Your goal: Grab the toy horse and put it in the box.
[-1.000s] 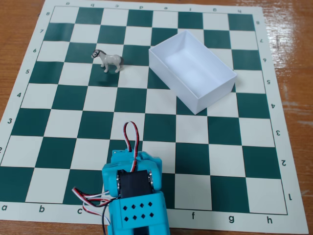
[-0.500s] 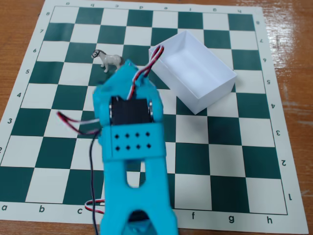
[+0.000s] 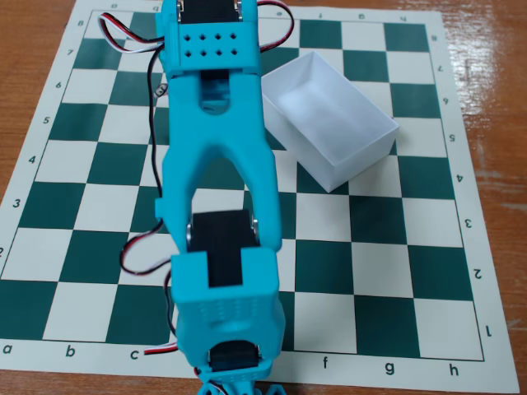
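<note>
The white open-top box (image 3: 329, 115) sits skewed on the chessboard at the upper right, and it is empty inside. The cyan arm (image 3: 218, 164) reaches from the top edge down the middle of the board to the bottom edge. Only the root of my gripper (image 3: 235, 388) shows at the bottom edge. Its fingers are cut off by the frame, so I cannot tell whether it is open or shut. The toy horse does not show; it is hidden under the arm or out of view.
A green and white chessboard mat (image 3: 395, 255) lies on a brown wooden table (image 3: 494, 99). Red, white and black cables (image 3: 144, 247) loop out to the left of the arm.
</note>
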Robot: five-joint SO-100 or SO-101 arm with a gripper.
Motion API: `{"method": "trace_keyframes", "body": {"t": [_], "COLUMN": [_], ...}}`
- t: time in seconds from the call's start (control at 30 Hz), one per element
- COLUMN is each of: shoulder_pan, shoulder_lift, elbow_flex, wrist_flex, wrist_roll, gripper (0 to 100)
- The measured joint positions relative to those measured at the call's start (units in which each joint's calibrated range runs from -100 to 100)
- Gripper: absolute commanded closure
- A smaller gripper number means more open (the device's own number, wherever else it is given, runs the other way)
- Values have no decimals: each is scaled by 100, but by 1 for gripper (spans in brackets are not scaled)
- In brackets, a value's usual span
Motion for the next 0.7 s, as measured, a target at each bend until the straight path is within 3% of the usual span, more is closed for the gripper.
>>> {"method": "trace_keyframes", "body": {"t": [0.7], "shoulder_pan": [-545], "shoulder_lift": [3855], "elbow_flex": [-3354], "wrist_flex": [-517], "wrist_roll": [-396], "gripper": [69]}}
